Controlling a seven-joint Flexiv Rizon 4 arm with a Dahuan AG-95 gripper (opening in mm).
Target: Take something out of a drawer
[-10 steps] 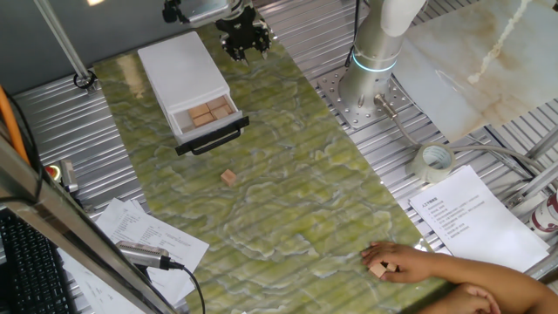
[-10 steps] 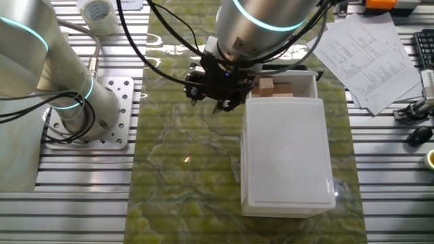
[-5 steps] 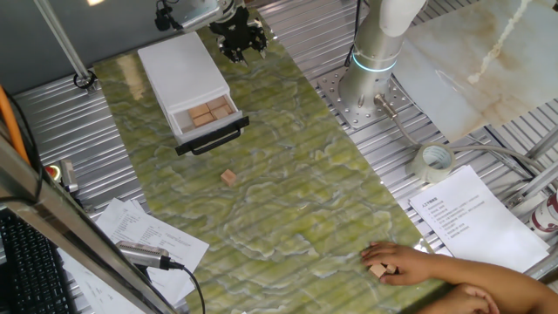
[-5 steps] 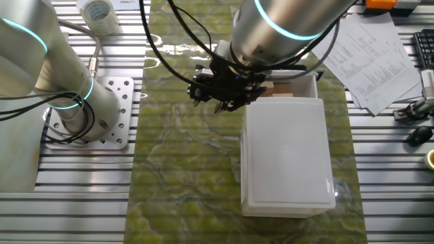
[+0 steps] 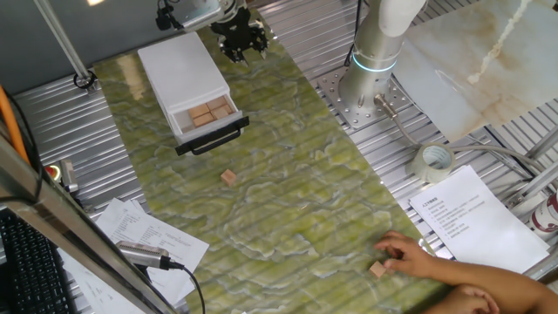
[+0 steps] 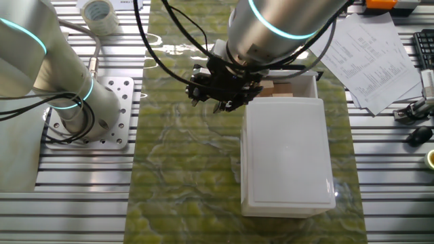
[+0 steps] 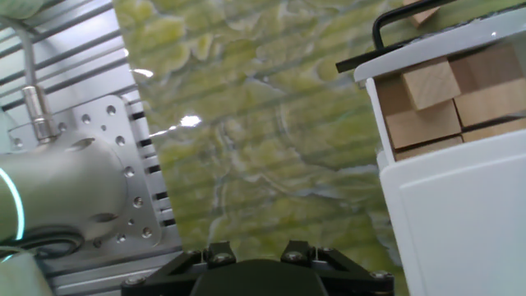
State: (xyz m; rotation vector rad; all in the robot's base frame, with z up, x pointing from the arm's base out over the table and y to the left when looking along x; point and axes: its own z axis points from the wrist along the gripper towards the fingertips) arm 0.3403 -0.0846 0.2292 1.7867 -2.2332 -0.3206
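Observation:
The white box [image 5: 180,65] has its drawer [image 5: 193,129] pulled out, black bar handle [image 5: 212,138] in front. Several light-tan wooden blocks [image 5: 210,112] lie in it. They also show in the other fixed view [image 6: 270,87] and in the hand view [image 7: 434,103]. One more block [image 5: 228,177] lies on the green mat in front of the drawer. My gripper [image 5: 243,40] hangs above the mat beside the box, to the side of the drawer [image 6: 303,80]. In the other fixed view the gripper [image 6: 220,96] looks open and empty. Its fingertips show at the bottom of the hand view.
A person's hand [image 5: 417,261] rests at the mat's near edge beside another block [image 5: 377,269]. The arm's base [image 5: 366,87] stands right of the mat. A tape roll [image 5: 433,160] and papers [image 5: 471,214] lie on the slatted table.
My gripper has not moved. The person's hand has slid off the block at the mat's near edge.

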